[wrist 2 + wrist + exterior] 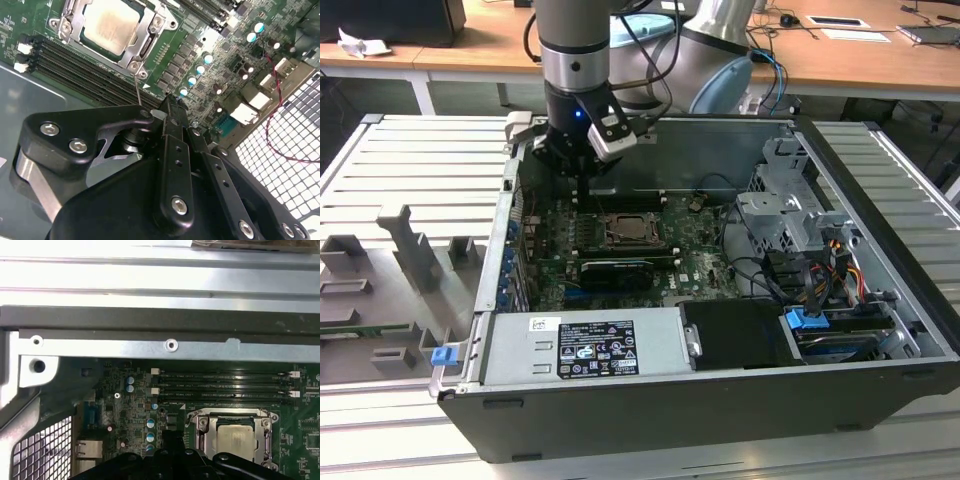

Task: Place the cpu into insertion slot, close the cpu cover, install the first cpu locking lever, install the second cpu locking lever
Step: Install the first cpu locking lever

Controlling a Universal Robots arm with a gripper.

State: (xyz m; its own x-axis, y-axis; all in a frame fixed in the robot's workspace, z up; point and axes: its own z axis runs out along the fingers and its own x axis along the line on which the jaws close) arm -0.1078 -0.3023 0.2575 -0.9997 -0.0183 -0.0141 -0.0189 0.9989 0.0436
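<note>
Gripper (pixel 583 190): we see its fingers (pixel 170 112) pressed together, low over the motherboard (pixel 710 268) inside the open case (pixel 880 230).
Lever (pixel 138 90): a thin wire rod stands up from the socket's corner. Its end is just beside the fingertips, and we cannot tell whether they touch.
Cpu (pixel 107 25): seated in the socket, about 4 o'clock from the gripper in the exterior view.
Cpu cover (pixel 142 37): lying flat around the cpu.
</note>
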